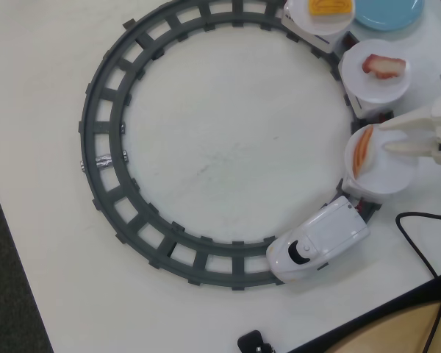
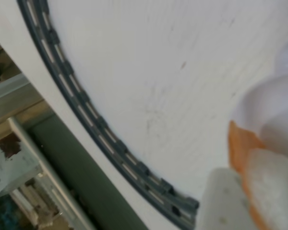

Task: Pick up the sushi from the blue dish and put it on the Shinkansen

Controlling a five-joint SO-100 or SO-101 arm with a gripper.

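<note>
- Overhead view: at the frame's right edge, the white two-fingered hand (image 1: 397, 134) was open beside the orange-striped salmon sushi (image 1: 362, 147), tilted on edge over the first round white plate (image 1: 386, 184) behind the white bullet-nosed Shinkansen (image 1: 317, 250).
- Wrist view: the sushi (image 2: 240, 146) sat lower right, against the pale fingers (image 2: 273, 191).

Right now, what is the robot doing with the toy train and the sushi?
The gripper is at the first white plate behind the Shinkansen, with the sushi tipped on its side at that plate's edge. The fingers are not gripping it. The blue dish shows no sushi on the part in view. Two other cars carry a yellow piece and a red-and-white piece.
</note>
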